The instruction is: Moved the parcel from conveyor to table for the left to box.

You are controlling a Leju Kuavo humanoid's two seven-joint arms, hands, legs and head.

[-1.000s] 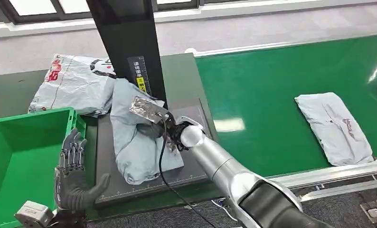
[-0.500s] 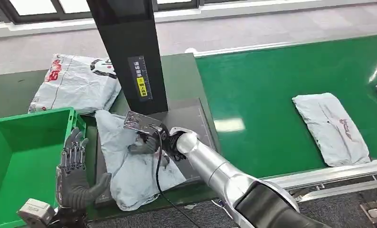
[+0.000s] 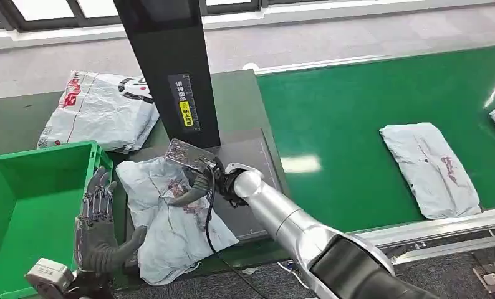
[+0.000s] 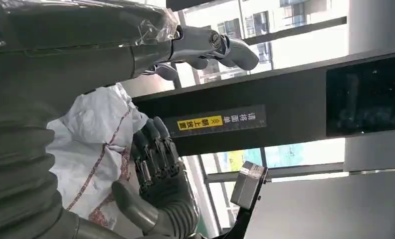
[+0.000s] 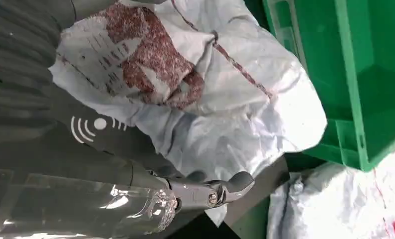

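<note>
The parcel (image 3: 170,218) lies crumpled on the table (image 3: 245,99), off the conveyor (image 3: 357,124), the right hand (image 3: 192,184) resting on it, grip unclear. The left hand (image 3: 98,233) waits spread and empty just left of it, beside the green box (image 3: 20,205); boxing remains.

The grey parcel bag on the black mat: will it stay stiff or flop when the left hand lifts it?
The parcel bag is crumpled and folded under the right hand, so it probably flops and sags. Its glossy plastic film may slip between fingers. It drapes over the black mat edge, suggesting soft, light contents.
</note>
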